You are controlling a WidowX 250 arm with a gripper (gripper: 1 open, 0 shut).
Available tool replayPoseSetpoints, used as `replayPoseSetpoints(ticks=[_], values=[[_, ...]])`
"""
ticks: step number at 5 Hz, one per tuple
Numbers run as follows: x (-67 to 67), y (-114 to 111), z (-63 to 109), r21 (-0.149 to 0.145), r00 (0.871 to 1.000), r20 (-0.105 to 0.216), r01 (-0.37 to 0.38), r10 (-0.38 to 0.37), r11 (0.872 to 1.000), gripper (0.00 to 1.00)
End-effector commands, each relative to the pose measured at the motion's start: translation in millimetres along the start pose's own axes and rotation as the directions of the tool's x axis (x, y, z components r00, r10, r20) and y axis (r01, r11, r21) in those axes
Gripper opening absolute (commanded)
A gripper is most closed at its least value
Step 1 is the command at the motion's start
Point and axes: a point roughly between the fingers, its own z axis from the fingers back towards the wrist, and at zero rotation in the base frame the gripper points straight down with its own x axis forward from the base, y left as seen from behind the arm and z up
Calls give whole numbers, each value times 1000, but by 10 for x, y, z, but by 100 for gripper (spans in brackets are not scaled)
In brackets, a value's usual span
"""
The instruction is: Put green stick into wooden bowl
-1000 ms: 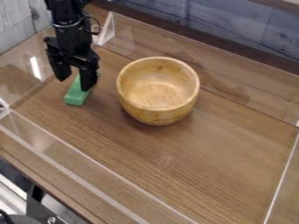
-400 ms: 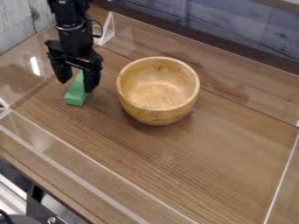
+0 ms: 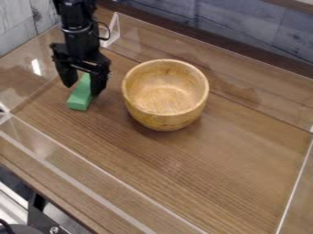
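The green stick (image 3: 80, 94) lies flat on the wooden table, left of the wooden bowl (image 3: 166, 92). My black gripper (image 3: 77, 80) hangs straight down over the stick's far end, open, with one finger on each side of it. The fingertips sit low, close to the table. Whether the fingers touch the stick I cannot tell. The bowl stands upright and empty, a short gap to the right of the stick.
Clear plastic walls (image 3: 37, 151) fence the table (image 3: 196, 174) on the front, left and right. A clear plastic brace stands behind the arm at the back left.
The gripper has sunk slightly over the stick's far end and stayed open. The stick and the bowl have not moved.
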Motion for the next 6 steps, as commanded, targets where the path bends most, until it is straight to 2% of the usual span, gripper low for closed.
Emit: replayPoseSetpoints(ticks=[1, 3, 4, 6], values=[[105, 34, 201, 22, 998, 59, -1, 0, 1000, 100], [96, 15, 396, 10, 997, 82, -7, 6, 1000, 100], [121, 51, 328, 21, 996, 86, -14, 13, 1000, 100], [155, 118, 90, 39, 997, 71, -15, 13, 999, 100]])
